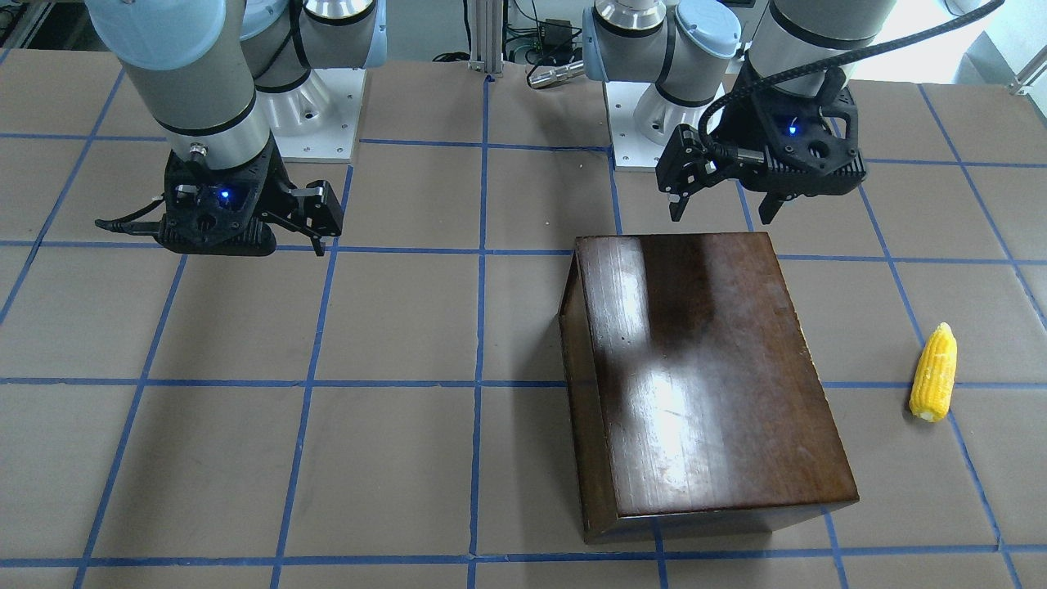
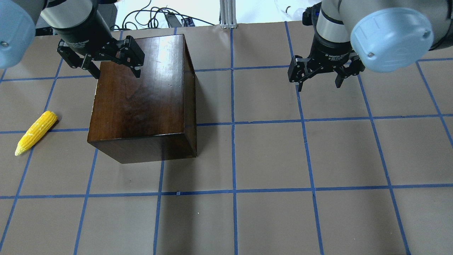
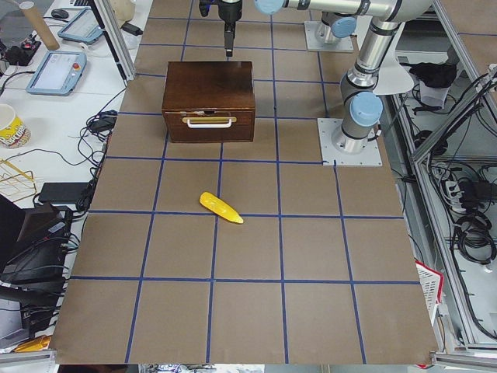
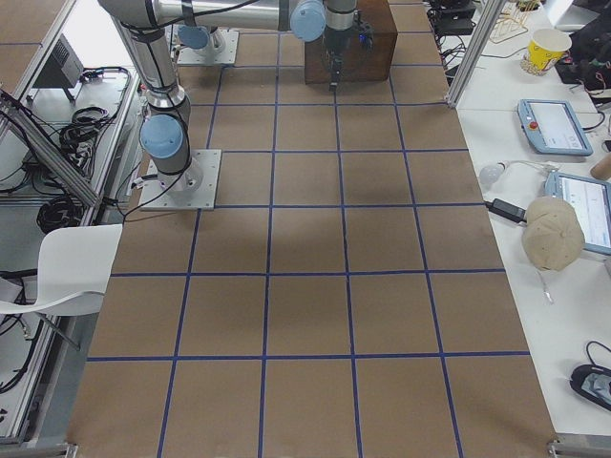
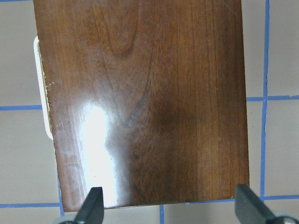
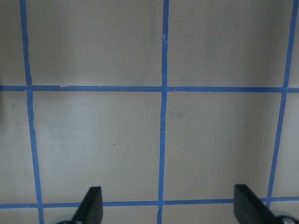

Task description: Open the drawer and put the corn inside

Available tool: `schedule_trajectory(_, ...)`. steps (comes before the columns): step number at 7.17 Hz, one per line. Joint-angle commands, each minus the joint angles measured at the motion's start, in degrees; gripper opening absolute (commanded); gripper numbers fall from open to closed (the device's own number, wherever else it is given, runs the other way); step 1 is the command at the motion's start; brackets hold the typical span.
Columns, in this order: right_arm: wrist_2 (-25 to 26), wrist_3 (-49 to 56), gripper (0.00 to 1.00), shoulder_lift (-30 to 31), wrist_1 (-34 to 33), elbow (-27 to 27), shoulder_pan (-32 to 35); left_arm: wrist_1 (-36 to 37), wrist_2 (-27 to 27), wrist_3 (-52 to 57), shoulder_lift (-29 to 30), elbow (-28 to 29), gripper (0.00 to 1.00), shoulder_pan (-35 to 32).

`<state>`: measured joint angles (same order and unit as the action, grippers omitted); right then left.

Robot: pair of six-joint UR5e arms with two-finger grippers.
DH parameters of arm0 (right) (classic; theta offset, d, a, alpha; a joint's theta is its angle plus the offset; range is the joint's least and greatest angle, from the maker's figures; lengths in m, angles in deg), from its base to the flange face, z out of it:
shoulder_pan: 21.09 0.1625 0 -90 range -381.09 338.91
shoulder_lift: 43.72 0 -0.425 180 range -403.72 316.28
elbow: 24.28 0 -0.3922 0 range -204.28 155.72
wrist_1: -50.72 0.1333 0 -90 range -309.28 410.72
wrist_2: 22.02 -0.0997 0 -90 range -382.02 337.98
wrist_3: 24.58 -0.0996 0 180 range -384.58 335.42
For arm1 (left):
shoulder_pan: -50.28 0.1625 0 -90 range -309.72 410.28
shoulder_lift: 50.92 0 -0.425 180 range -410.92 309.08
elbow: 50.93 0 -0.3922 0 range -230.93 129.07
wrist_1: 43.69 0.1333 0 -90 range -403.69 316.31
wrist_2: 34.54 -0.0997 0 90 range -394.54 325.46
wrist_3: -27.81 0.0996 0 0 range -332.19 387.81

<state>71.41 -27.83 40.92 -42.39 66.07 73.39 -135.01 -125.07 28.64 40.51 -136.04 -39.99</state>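
Note:
The glossy dark-brown wooden box (image 2: pixel 141 99) stands on the table; it also shows in the front view (image 1: pixel 703 368) and the left wrist view (image 5: pixel 149 102). Its drawer (image 3: pixel 208 123) is shut, with a white handle on the front panel that faces the robot's left. The yellow corn (image 2: pixel 36 131) lies on the table left of the box, apart from it, also seen from the front (image 1: pixel 934 372) and the side (image 3: pixel 220 208). My left gripper (image 2: pixel 116 72) is open and empty above the box's far edge. My right gripper (image 2: pixel 318 85) is open and empty over bare table.
The table (image 2: pixel 269 156) is brown with a blue tape grid. The arm bases (image 1: pixel 327 114) stand at the robot's side. Beside the table, benches hold tablets (image 3: pixel 58 71), a cup (image 4: pixel 546 48) and cables.

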Motion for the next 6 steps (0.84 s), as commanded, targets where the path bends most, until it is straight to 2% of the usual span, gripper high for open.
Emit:
schedule_trajectory(1, 0.00, 0.00, 1.00, 0.00, 0.03, 0.00, 0.00, 0.00, -0.09, 0.04, -0.12, -0.06, 1.00, 0.27)
schedule_trajectory(4, 0.00, 0.00, 1.00, 0.09, -0.06, 0.00, 0.00, -0.09, -0.01, 0.48, 0.23, 1.07, 1.00, 2.28)
schedule_trajectory(6, 0.00, 0.00, 1.00, 0.00, 0.03, 0.00, 0.00, -0.62, 0.87, 5.37, 1.02, 0.29, 1.00, 10.87)
